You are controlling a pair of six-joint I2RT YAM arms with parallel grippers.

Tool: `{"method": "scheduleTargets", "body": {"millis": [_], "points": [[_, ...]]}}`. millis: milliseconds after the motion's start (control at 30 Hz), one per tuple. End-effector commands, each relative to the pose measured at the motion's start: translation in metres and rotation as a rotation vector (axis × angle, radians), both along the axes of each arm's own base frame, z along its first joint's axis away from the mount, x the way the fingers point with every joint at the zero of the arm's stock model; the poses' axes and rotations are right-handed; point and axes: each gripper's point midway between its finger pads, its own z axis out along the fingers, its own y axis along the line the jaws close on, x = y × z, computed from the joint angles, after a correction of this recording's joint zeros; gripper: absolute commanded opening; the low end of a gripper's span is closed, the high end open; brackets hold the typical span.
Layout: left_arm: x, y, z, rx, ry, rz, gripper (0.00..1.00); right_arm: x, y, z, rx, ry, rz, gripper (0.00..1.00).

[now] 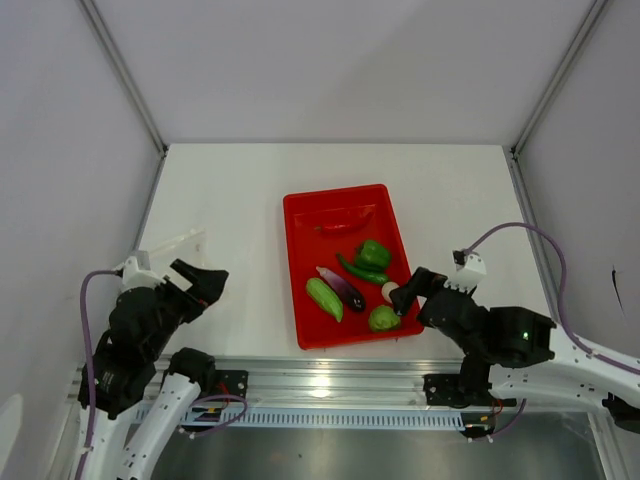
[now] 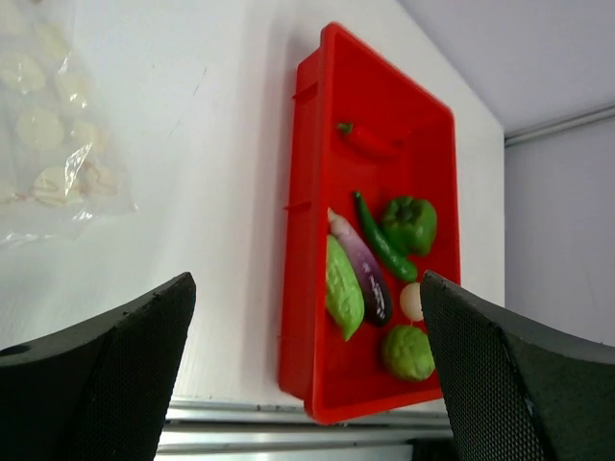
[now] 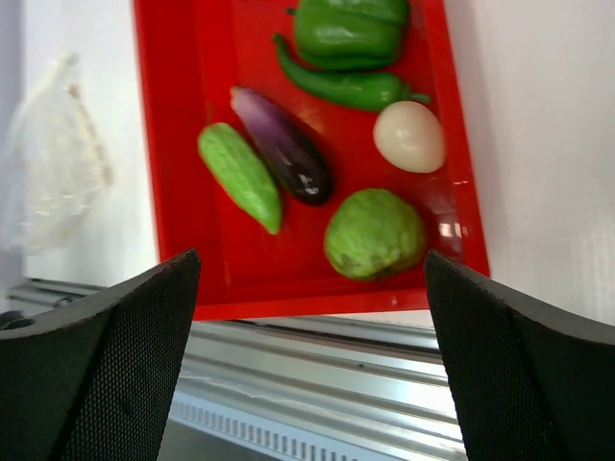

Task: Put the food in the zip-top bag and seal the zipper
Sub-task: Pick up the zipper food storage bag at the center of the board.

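both claws released, jaws spread wide, nothing in either.

left gripper [image 1: 203, 282] sits at the near left of the table. the bag [image 1: 176, 246] lies flat on the table just beyond it and slightly to its left, not touched. in the left wrist view the bag is off to the upper left, outside the gap between the jaws. zipper strip too faint to make out.

right gripper [image 1: 412, 288] is at the near right corner of the red tray [image 1: 340, 212]. all the food is in the tray:
- gourd [image 1: 324, 298] and eggplant [image 1: 342, 287] side by side
- pepper [image 1: 373, 254] with the green chili [image 1: 358, 268] beside it
- red chili [image 1: 335, 227] further back
- egg [image 1: 390, 291] and round green one [image 1: 384, 318] nearest the right fingers; cannot tell if they touch

bag is well left of the tray.
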Motion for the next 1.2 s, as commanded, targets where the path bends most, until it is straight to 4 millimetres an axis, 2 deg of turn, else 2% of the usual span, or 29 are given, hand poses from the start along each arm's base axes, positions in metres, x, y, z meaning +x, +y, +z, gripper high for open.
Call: {"method": "scheduleTargets", "body": {"millis": [0, 67, 200, 300, 367, 400, 433, 467, 500, 567, 600, 633, 667, 700, 733, 767, 833, 867, 900, 933, 967, 1000, 1033, 1067, 1100, 1167], "points": [[-0.017, -0.004, -0.009, 0.016, 0.017, -0.065, 1.00, 0.008, -0.010, 0.003, -0.085, -0.010, -0.040, 0.99], [-0.018, -0.004, -0.005, -0.006, -0.025, -0.056, 0.99, 0.010, -0.002, 0.003, -0.098, 0.000, -0.007, 0.99], [-0.024, 0.002, 0.005, -0.026, -0.092, -0.037, 1.00, 0.016, 0.036, 0.008, -0.137, -0.038, 0.194, 0.99], [-0.024, 0.005, 0.003, -0.007, -0.064, -0.019, 1.00, 0.022, 0.057, 0.011, -0.148, -0.042, 0.278, 0.99], [-0.022, 0.006, 0.001, 0.022, -0.011, -0.019, 1.00, 0.028, 0.081, 0.008, -0.181, -0.039, 0.351, 0.99], [-0.022, 0.006, 0.002, 0.028, 0.004, -0.022, 0.99, 0.032, 0.092, 0.018, -0.170, -0.053, 0.371, 0.99], [-0.019, 0.005, -0.002, 0.041, 0.048, -0.019, 1.00, 0.039, 0.105, 0.012, -0.208, -0.048, 0.391, 1.00], [-0.018, 0.004, -0.002, 0.044, 0.063, -0.024, 0.99, 0.041, 0.112, 0.014, -0.213, -0.049, 0.399, 0.99], [-0.018, 0.004, -0.001, 0.048, 0.072, -0.028, 0.99, 0.046, 0.120, 0.022, -0.203, -0.064, 0.407, 0.99], [-0.015, 0.003, -0.006, 0.062, 0.111, -0.031, 0.99, 0.054, 0.142, 0.021, -0.199, -0.083, 0.459, 0.99], [-0.017, 0.003, -0.005, 0.065, 0.122, -0.030, 1.00, 0.048, 0.157, 0.019, -0.164, -0.063, 0.535, 0.99], [-0.018, 0.005, -0.005, 0.069, 0.129, -0.024, 0.99, 0.056, 0.170, 0.029, -0.119, -0.080, 0.552, 0.99], [-0.020, 0.009, 0.000, 0.070, 0.118, -0.002, 0.99, 0.060, 0.183, 0.019, -0.117, -0.053, 0.581, 0.99], [-0.023, 0.011, 0.007, 0.065, 0.094, 0.001, 0.99, 0.062, 0.192, 0.018, -0.104, -0.054, 0.611, 0.99], [-0.025, 0.012, 0.015, 0.061, 0.058, 0.000, 0.99, 0.064, 0.208, 0.028, -0.045, -0.072, 0.658, 0.99], [-0.029, 0.012, 0.025, 0.054, 0.011, -0.007, 1.00, 0.065, 0.223, 0.017, -0.031, -0.050, 0.708, 0.99], [-0.039, 0.014, 0.053, 0.000, -0.157, -0.013, 1.00, 0.061, 0.251, 0.022, 0.054, -0.056, 0.821, 0.98], [-0.044, 0.012, 0.063, -0.019, -0.222, -0.031, 0.99, 0.067, 0.269, 0.016, 0.061, -0.049, 0.855, 0.98], [-0.054, 0.015, 0.074, -0.043, -0.308, -0.030, 1.00, 0.069, 0.282, 0.015, 0.071, -0.059, 0.890, 0.97], [-0.056, 0.016, 0.078, -0.062, -0.338, -0.023, 0.99, 0.068, 0.293, 0.013, 0.084, -0.049, 0.928, 0.97], [-0.059, 0.019, 0.080, -0.067, -0.349, -0.013, 1.00, 0.075, 0.308, 0.026, 0.105, -0.077, 0.942, 0.95], [-0.060, 0.022, 0.078, -0.066, -0.342, 0.006, 1.00, 0.082, 0.320, -0.004, 0.077, -0.012, 0.946, 0.95], [-0.062, 0.023, 0.080, -0.071, -0.338, 0.012, 0.99, 0.085, 0.329, -0.009, 0.083, 0.000, 0.961, 0.94], [-0.062, 0.024, 0.075, -0.060, -0.308, 0.013, 1.00, 0.089, 0.338, -0.014, 0.084, 0.008, 0.970, 0.91], [-0.062, 0.023, 0.074, -0.051, -0.296, 0.008, 0.99, 0.096, 0.353, -0.026, 0.079, 0.019, 0.976, 0.90], [-0.061, 0.023, 0.068, -0.030, -0.249, 0.002, 0.99, 0.104, 0.367, -0.040, 0.064, 0.028, 0.973, 0.90]]}}
